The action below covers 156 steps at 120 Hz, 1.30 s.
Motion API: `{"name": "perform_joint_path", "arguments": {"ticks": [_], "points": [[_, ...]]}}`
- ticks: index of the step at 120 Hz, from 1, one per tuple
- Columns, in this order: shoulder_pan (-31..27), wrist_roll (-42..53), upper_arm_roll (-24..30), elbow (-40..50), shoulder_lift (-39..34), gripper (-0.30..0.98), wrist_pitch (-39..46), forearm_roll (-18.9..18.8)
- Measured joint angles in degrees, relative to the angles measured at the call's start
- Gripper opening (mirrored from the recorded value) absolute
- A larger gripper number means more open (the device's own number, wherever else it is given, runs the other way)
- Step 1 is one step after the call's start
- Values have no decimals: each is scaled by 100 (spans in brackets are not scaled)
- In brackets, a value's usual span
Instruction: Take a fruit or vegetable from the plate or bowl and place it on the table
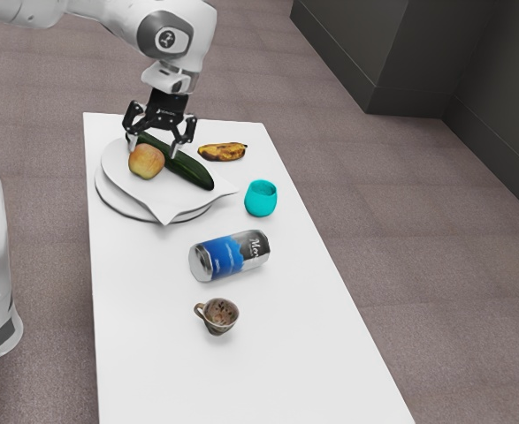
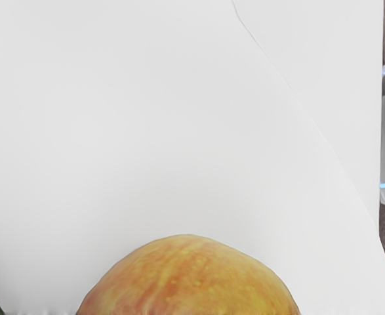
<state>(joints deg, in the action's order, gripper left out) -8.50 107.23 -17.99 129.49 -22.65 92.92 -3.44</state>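
The jaws of the black gripper (image 1: 156,146) stand spread, released and grasping nothing, low over the plate (image 1: 165,215). Just by their tips lies the apple (image 1: 147,162), on the plate; the cucumber (image 1: 194,172) rests there too, running beneath the jaws and out past them. Near the jaws, off the plate, a banana (image 1: 222,152) lies on the bench (image 1: 153,344). Farther from them are a teal cup (image 1: 261,200), a can (image 1: 230,255) and, farthest, a mug (image 1: 220,313).
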Motion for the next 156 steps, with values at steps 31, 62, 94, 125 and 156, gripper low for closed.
{"name": "perform_joint_path", "arguments": {"ticks": [31,62,94,125,156], "points": [[-7,-6,-119,16,26,70,134,-14],[-16,-28,-227,22,431,83,242,-14],[-43,-196,-233,14,502,63,295,-11],[-166,-429,-196,11,413,47,334,5],[-166,-887,723,-863,36,24,-44,8]]}}
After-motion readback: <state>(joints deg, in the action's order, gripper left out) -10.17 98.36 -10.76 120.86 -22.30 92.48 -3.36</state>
